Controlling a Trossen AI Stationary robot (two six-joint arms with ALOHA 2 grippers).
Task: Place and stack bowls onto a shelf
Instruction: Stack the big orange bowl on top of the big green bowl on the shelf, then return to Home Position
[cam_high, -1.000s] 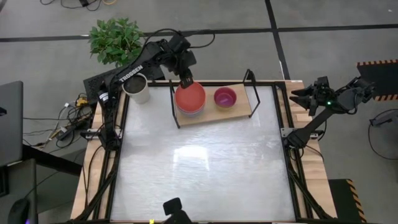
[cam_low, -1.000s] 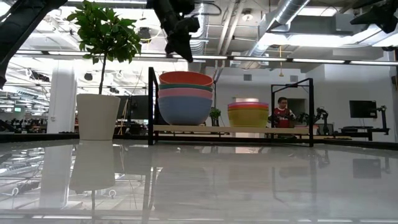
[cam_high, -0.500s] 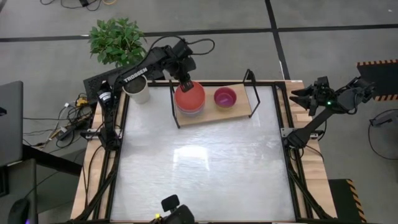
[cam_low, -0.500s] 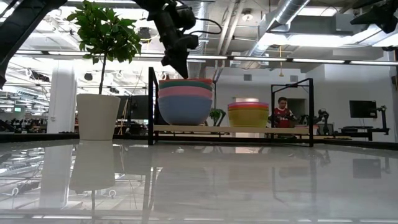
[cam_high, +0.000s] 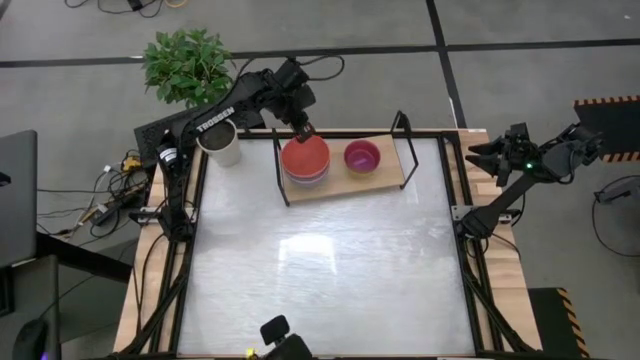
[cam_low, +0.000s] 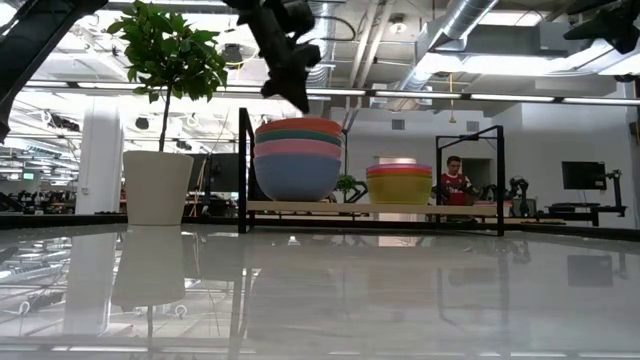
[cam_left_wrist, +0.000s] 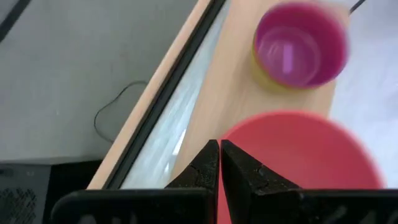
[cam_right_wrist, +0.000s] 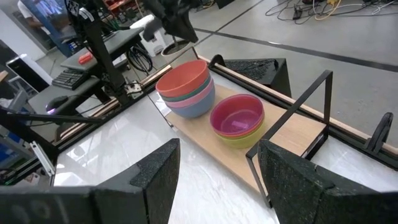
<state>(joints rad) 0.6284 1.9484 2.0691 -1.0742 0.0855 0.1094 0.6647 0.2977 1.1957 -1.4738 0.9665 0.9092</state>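
Risen off the orange-red bowl (cam_high: 305, 155), left gripper (cam_high: 301, 128); bowl mouth-up.

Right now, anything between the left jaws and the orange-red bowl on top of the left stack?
Nothing visible. The left gripper, jaws shut and empty, hangs just above the far rim of the orange-red bowl on the shelf, with only open air between.
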